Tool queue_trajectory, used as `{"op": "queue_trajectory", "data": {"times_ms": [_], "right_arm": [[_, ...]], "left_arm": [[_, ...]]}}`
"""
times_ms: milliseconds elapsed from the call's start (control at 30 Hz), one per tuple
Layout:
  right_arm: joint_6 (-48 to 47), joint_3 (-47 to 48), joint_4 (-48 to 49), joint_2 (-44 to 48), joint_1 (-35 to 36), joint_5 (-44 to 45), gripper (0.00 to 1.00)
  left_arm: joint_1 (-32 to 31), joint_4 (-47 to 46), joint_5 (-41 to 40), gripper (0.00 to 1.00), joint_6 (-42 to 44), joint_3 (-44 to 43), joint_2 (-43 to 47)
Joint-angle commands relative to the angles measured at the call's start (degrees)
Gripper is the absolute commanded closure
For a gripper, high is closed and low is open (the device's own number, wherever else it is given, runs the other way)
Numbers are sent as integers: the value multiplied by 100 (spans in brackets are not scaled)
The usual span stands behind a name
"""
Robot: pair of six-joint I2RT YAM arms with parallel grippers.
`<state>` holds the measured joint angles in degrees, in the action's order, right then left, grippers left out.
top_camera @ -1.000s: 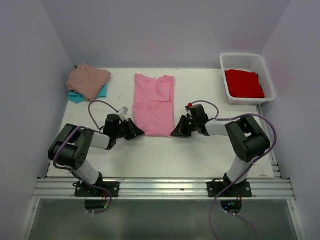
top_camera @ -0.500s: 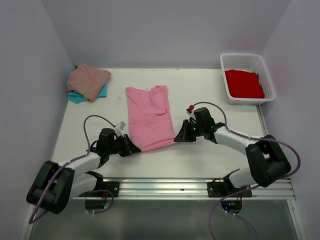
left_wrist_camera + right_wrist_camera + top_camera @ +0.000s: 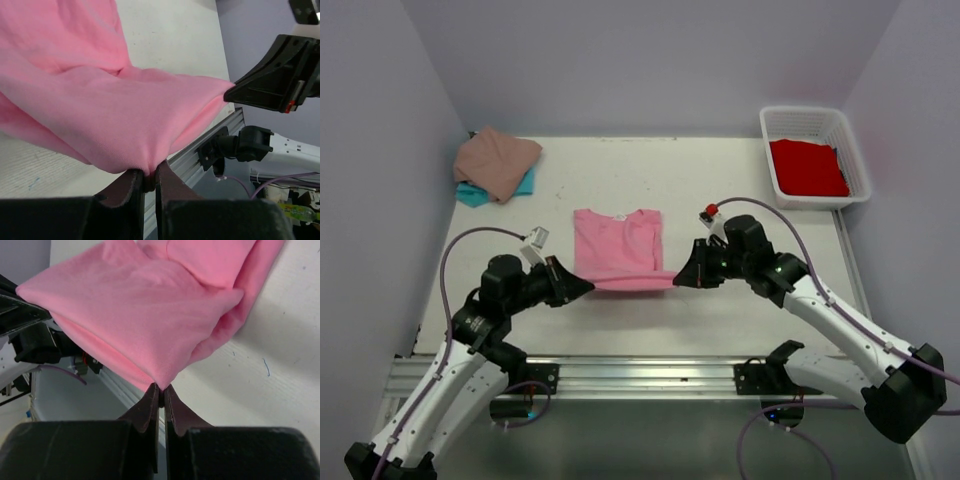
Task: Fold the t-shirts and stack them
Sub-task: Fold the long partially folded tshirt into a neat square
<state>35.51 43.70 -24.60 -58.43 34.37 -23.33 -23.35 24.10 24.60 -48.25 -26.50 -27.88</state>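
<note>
The bright pink t-shirt (image 3: 618,246) lies in the middle of the table, its near edge lifted and stretched between my two grippers. My left gripper (image 3: 582,288) is shut on its near left corner (image 3: 145,172). My right gripper (image 3: 680,276) is shut on its near right corner (image 3: 159,384). The far part of the shirt rests on the table. The dusty tan-pink t-shirt (image 3: 496,160) lies folded on the teal t-shirt (image 3: 475,192) at the far left. The red t-shirt (image 3: 807,166) lies in the white basket (image 3: 853,150) at the far right.
The white table (image 3: 740,190) is walled in by lilac panels on three sides. An aluminium rail (image 3: 650,375) runs along the near edge with both arm bases on it. Cables loop from both wrists.
Both grippers have pulled the pink shirt's near edge toward the arm bases and raised it. The shirt now shows shorter in the top view, and both arms have drawn back from the table.
</note>
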Motion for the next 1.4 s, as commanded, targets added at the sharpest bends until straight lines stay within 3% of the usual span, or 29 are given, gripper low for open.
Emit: {"op": "queue_trajectory", "data": {"times_ms": [0,267,433,667,867,967,1000,1033,1067,1100,1133,1200,1267,1367], "right_arm": [[-482,603,-581,-115,-36,768,100],[-993,1500,42,-1757,-71,1559,100],[-1098,2080,517,-2925,-211,1726,100],[-1265,2906,667,-3964,-501,1630,100],[-1135,4285,535,-5253,-773,1551,100],[-880,5750,264,-6203,-940,1735,100],[-835,6773,-50,-6998,-976,2232,98],[-774,7314,-228,-7345,-993,2437,89],[-739,7780,-325,-7706,-1020,2543,57],[-738,8281,-291,-7909,-1055,2596,40],[-747,8347,-187,-8051,-1055,2649,21],[-782,7694,565,-7599,-1090,2554,1],[-765,6936,1540,-7140,-1160,2395,1],[-721,5862,2133,-6428,-1257,2229,1]], "left_arm": [[24,352,-657,95,385,-329,-514],[59,-1432,-1159,96,1265,-391,-2545],[401,-2513,-1194,98,1511,-846,-3925],[621,-2805,-1335,98,1722,-1621,-4849],[981,-3208,-1273,98,1801,-2130,-5780],[1288,-3603,-1300,98,1767,-2762,-6798],[1385,-3683,-1352,89,1732,-3277,-7427],[1482,-3771,-1396,74,1653,-3561,-7730],[1648,-3885,-1449,54,1609,-3842,-7985],[1719,-3878,-1554,12,1547,-4106,-8301],[1798,-3895,-1590,0,1451,-4448,-8356],[1878,-4053,-1659,0,1450,-4591,-8200],[1878,-4201,-1757,0,1520,-4461,-7954],[1878,-4221,-1783,0,1608,-4179,-7453]]}}
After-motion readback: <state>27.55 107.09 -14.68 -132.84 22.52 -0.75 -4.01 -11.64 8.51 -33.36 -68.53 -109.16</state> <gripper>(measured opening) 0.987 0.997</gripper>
